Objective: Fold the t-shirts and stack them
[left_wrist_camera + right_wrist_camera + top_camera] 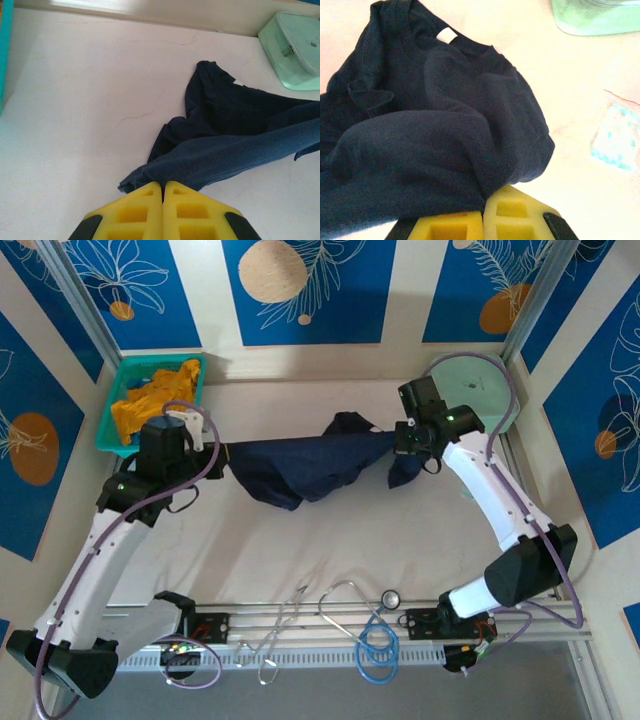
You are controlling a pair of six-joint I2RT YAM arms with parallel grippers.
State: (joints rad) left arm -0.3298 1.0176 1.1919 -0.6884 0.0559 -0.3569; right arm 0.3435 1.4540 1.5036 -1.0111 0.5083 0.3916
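A large dark navy t-shirt (310, 468) hangs bunched between my two grippers over the middle of the table. My left gripper (222, 450) is shut on its left end, the yellow fingers (145, 210) pinching the cloth (235, 145). My right gripper (402, 438) is shut on the right end, where the navy fabric (420, 130) drapes over the yellow fingers (520, 210). The collar with its white tag (446, 36) faces up. A mustard-orange t-shirt (150, 400) lies crumpled in the teal basket (112, 430) at the back left.
A mint-green hard case (470, 390) stands at the back right, close behind the right gripper, and appears in the left wrist view as the case (295, 50). A small clear bag with blue specks (617, 135) lies on the table. Cables and a stethoscope (370, 625) lie along the near rail.
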